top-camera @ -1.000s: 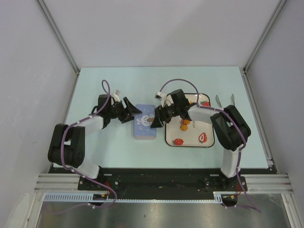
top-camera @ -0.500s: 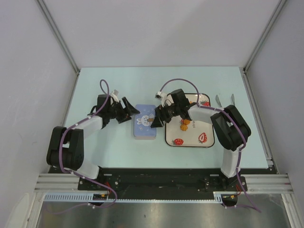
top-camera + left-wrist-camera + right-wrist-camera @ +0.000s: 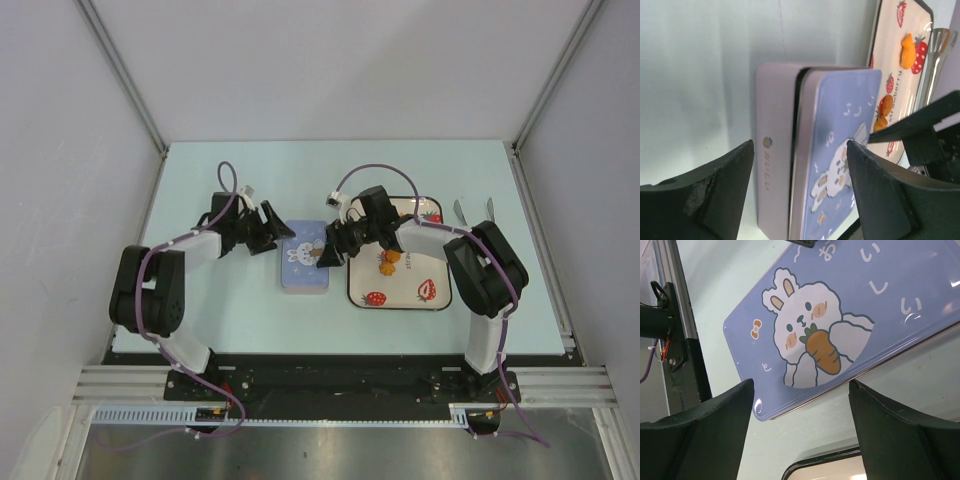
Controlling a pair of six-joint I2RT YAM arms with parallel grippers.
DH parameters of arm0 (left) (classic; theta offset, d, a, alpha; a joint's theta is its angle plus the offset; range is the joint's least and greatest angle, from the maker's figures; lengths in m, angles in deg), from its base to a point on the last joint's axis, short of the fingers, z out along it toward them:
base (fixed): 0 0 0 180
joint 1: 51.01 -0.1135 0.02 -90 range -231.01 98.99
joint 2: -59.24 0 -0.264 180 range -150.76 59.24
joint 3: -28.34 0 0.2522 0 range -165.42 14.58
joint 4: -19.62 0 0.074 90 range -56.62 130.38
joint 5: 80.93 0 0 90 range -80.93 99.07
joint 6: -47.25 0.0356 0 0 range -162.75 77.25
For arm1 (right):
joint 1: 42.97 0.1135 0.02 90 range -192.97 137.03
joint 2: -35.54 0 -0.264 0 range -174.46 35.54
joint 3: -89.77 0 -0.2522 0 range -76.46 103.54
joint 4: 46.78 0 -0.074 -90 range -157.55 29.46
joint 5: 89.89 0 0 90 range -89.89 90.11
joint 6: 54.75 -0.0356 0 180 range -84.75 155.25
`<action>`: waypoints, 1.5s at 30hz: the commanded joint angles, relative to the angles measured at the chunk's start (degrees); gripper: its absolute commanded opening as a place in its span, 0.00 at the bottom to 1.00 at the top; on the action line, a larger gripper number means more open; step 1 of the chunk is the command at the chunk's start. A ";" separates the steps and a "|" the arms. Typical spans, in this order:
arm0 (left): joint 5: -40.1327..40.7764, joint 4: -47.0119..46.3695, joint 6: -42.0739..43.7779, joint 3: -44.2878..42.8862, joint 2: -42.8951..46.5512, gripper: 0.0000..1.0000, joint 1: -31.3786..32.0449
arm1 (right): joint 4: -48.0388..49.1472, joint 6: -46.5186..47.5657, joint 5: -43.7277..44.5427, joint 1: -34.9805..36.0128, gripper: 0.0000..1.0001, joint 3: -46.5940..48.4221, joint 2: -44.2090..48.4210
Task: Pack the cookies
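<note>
Orange cookies [image 3: 907, 50] [image 3: 882, 121] lie on the strawberry tray [image 3: 428, 262] in two clusters. Left of the tray stands a tin box [image 3: 306, 257] with a blue bunny lid [image 3: 840, 150]; a dark gap shows between the lid and the lilac body [image 3: 772, 150]. My left gripper [image 3: 800, 150] is open at the tin's left end [image 3: 277, 232], its fingers to either side of the lid's edge. My right gripper [image 3: 801, 390] is open over the lid's right edge [image 3: 326, 252], with nothing in it.
Metal tongs [image 3: 473, 212] lie on the table right of the tray and show as a shiny handle [image 3: 936, 47] in the left wrist view. The tray's black rim [image 3: 822, 466] lies just below the right fingers. White walls close in the pale table [image 3: 240, 300].
The left arm's forearm has swung and its gripper has edged closer to the tin's left end. The right arm, tin and tray have not moved.
</note>
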 commanded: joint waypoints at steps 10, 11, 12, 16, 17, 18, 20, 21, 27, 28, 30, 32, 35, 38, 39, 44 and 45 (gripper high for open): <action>-4.47 3.61 2.25 -8.13 -8.41 0.72 0.80 | 0.35 1.42 0.82 0.43 0.80 2.74 0.38; -4.56 3.78 2.25 -8.57 -8.76 0.71 0.80 | 0.26 1.60 0.83 0.43 0.80 2.74 0.29; -5.00 3.70 2.25 -8.66 -9.03 0.68 0.71 | 0.35 1.51 0.91 0.43 0.80 2.74 0.29; -5.35 3.78 2.25 -8.84 -10.35 0.65 0.80 | 0.09 1.69 1.09 0.43 0.80 2.82 0.20; -5.26 3.70 2.34 -8.57 -10.35 0.64 0.71 | 0.08 1.77 1.18 0.43 0.80 2.82 0.20; -5.35 3.78 2.34 -8.48 -10.26 0.64 0.71 | 0.08 1.78 1.18 0.43 0.80 2.82 0.11; -5.35 3.26 2.17 -7.79 -10.09 0.65 0.80 | 0.08 1.86 1.26 0.43 0.80 2.91 0.03; -5.35 3.08 1.91 -7.61 -9.91 0.65 0.80 | 0.00 1.86 1.35 0.51 0.80 2.91 -0.15; -5.96 2.82 1.64 -7.08 -8.42 0.69 0.80 | -1.14 2.48 2.14 0.78 0.80 3.79 -0.59; -6.31 2.82 1.46 -6.90 -8.07 0.70 0.80 | -1.32 2.57 2.23 0.87 0.80 3.88 -0.68; -6.49 2.73 1.29 -6.55 -7.37 0.71 0.71 | -1.32 2.65 2.67 0.87 0.80 4.05 -0.94; -6.58 2.64 1.29 -6.38 -6.92 0.71 0.80 | -1.32 2.83 3.02 0.95 0.80 4.23 -1.12; -6.76 2.47 1.11 -6.11 -6.22 0.71 0.80 | -1.32 2.74 3.37 1.13 0.80 4.41 -1.47; -6.93 2.47 1.11 -6.02 -5.78 0.71 0.71 | -2.89 2.83 3.64 1.22 0.80 4.67 -1.73; -7.11 2.38 1.20 -6.02 -5.78 0.71 0.71 | -3.08 2.74 3.73 1.22 0.80 4.67 -1.73; -7.28 2.73 1.29 -6.99 -6.57 0.71 0.71 | -3.34 2.74 4.08 1.31 0.80 4.76 -1.82; -7.20 2.73 1.29 -7.08 -6.74 0.71 0.71 | -3.34 2.74 4.16 1.31 0.80 4.76 -1.82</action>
